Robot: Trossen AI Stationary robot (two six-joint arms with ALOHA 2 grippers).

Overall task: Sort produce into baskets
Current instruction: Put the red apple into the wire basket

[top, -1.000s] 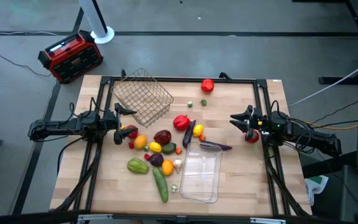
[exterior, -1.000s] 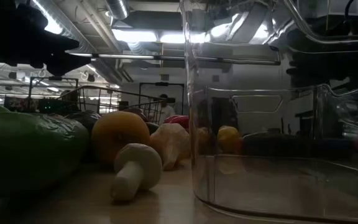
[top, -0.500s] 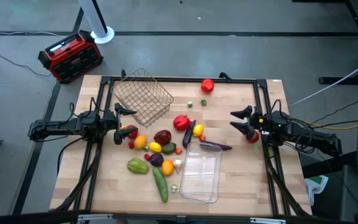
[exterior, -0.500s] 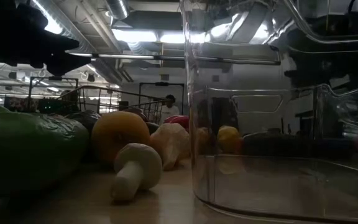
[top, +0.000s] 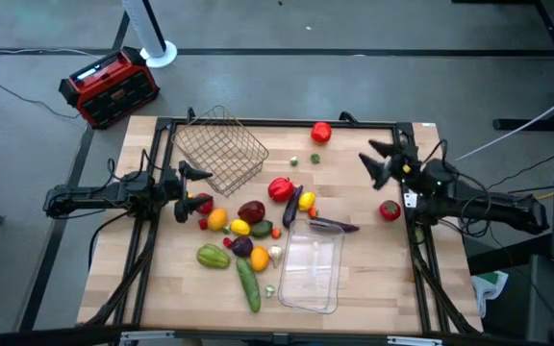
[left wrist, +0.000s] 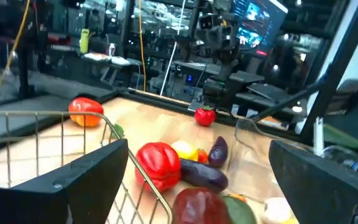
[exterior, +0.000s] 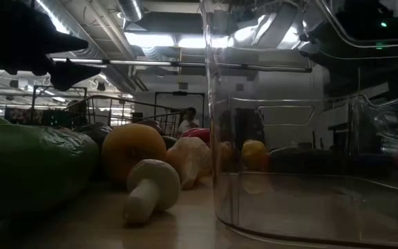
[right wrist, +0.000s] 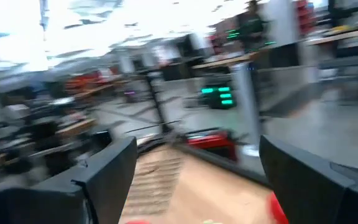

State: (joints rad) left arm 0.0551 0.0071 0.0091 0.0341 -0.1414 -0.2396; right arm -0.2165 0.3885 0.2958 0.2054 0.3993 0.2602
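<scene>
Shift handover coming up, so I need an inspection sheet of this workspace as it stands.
Surface: wooden table, dark frame round it.
Job's things: wire basket upright, nothing seen inside; clear tray holds no produce; purple eggplant at its far rim; green cucumber, red tomato, red fruit loose.
Clutter: nothing seen.
End effectors: left end effector open beside the basket; right end effector open, raised past the tomato.
Cables: run across the floor.
Surroundings: red-and-black box on the floor.
</scene>
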